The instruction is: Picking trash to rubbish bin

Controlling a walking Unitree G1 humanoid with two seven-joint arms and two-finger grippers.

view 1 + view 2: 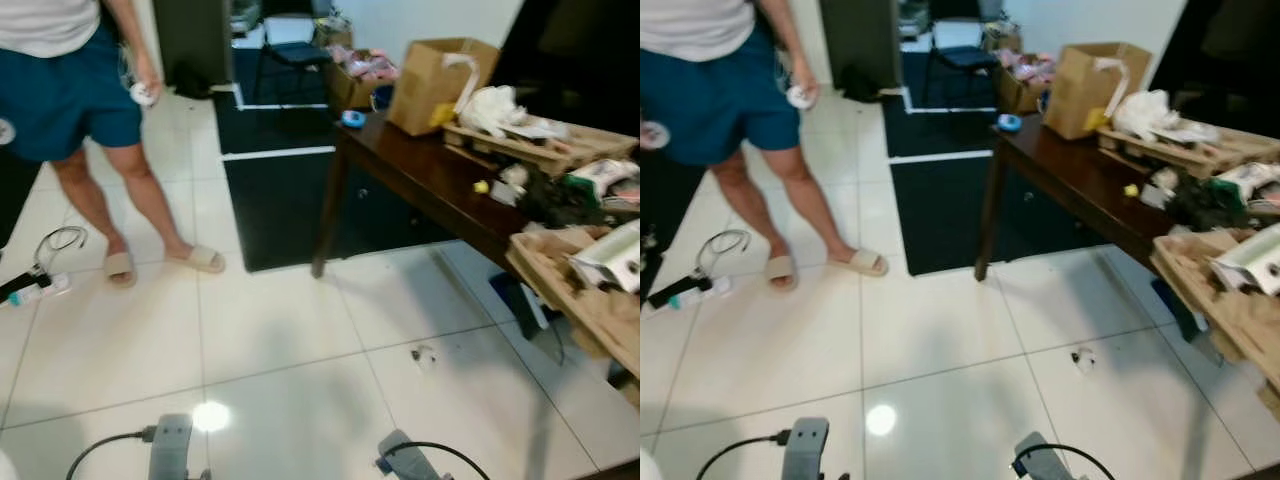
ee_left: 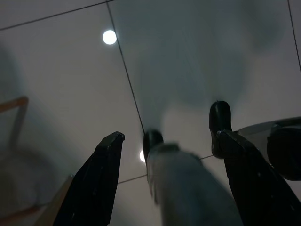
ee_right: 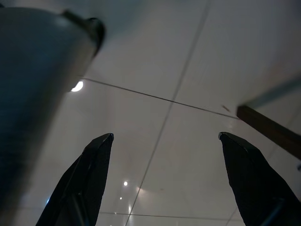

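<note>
While the small crumpled scrap of trash (image 1: 423, 355) lies alone on the white tiled floor (image 1: 270, 340), it sits at about one o'clock from the robot, ahead and to its right, just out from the dark wooden table (image 1: 420, 175). It looks roughly round, with no clear long axis. The right gripper (image 3: 164, 179) hangs low with its fingers spread wide and nothing between them, and that arm seems the nearer one. The left gripper (image 2: 169, 183) is likewise parted and empty. A person (image 1: 90, 110) stands at eleven o'clock, well apart
</note>
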